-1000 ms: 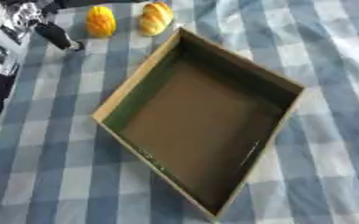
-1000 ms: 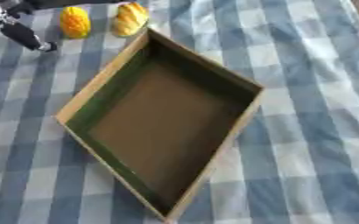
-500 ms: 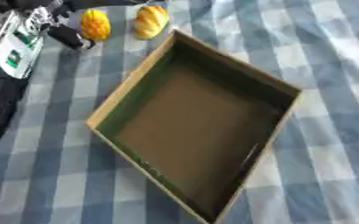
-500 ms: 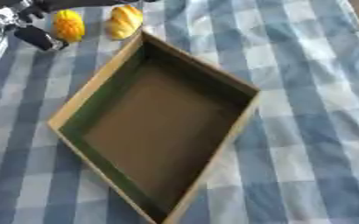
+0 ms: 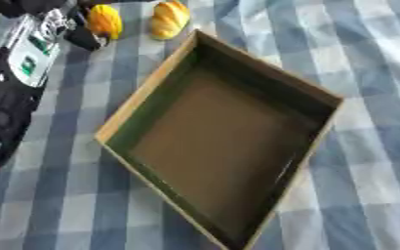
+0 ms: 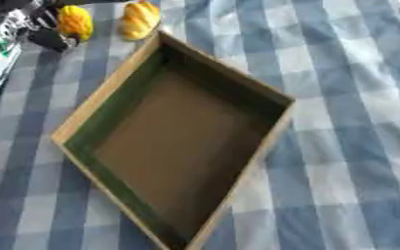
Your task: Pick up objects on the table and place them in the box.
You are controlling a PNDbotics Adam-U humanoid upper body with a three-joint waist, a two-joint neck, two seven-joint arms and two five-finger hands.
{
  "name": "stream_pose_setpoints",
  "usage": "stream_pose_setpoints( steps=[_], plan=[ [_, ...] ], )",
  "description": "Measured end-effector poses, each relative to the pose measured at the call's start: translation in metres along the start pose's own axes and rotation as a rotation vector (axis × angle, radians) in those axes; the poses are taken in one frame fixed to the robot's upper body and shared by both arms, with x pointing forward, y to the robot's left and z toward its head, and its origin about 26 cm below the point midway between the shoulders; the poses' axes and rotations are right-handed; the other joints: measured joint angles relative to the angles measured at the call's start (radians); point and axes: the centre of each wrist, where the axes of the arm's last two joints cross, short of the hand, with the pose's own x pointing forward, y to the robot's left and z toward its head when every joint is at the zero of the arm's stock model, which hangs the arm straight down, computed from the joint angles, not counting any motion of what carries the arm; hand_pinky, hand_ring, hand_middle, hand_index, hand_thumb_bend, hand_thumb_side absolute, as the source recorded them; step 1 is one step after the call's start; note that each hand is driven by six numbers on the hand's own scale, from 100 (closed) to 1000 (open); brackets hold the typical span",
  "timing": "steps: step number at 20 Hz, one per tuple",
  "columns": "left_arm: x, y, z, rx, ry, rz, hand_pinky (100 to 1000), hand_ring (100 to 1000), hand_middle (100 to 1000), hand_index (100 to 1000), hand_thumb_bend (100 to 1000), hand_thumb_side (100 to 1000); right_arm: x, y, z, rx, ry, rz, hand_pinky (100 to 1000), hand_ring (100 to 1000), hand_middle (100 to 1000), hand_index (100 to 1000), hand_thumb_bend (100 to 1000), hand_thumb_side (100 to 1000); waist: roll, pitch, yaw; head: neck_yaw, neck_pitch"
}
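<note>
one box (image 5: pixel 144 102), two yellow objects (image 5: pixel 104 20) (image 5: pixel 169 18) beyond it, left hand (image 5: pixel 77 33) beside them, finger state unclear.

Box (image 5: pixel 144 97) interior open, unobstructed

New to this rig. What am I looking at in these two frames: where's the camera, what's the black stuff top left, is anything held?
Both frames come from one stereo camera in the robot's head, looking down at the table: left eye and right eye, same moment. The black and silver shape at the left edge is the robot's left arm, ending in its left hand by the top corner. The hand sits right beside a yellow object; whether its fingers have closed on it cannot be made out. A second yellow-orange object lies next to it. An open cardboard box, nothing inside, sits on the blue checked cloth. The right hand is out of view.
</note>
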Motion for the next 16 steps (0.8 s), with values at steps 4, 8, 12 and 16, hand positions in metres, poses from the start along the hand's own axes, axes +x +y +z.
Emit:
stream_pose_setpoints(
  steps=[4,8,12,16],
  plan=[
    [0.001,-0.001,0.0,0.041,-0.001,-0.002,644,546,466,607,142,100,0.0,0.001,0.0,-0.004,0.0,-0.006,811,868,645,818,224,421,-0.001,0.0,0.0,0.002,0.0],
    [0.0,-0.003,0.0,0.109,-0.002,-0.018,619,509,430,564,113,100,0.0,0.001,0.0,-0.004,0.0,-0.009,811,868,645,818,223,421,-0.006,0.0,0.0,0.003,0.002],
    [0.004,-0.006,0.003,0.138,-0.04,-0.04,622,511,442,578,124,100,-0.001,0.001,0.001,-0.005,0.003,-0.01,811,867,645,818,224,419,-0.016,-0.007,0.017,-0.003,0.012],
    [0.022,0.0,0.015,0.152,-0.153,-0.091,628,516,452,583,132,100,-0.002,0.0,0.005,-0.012,0.016,-0.007,811,866,647,818,225,415,-0.031,-0.044,0.05,-0.026,0.034]
  ],
)
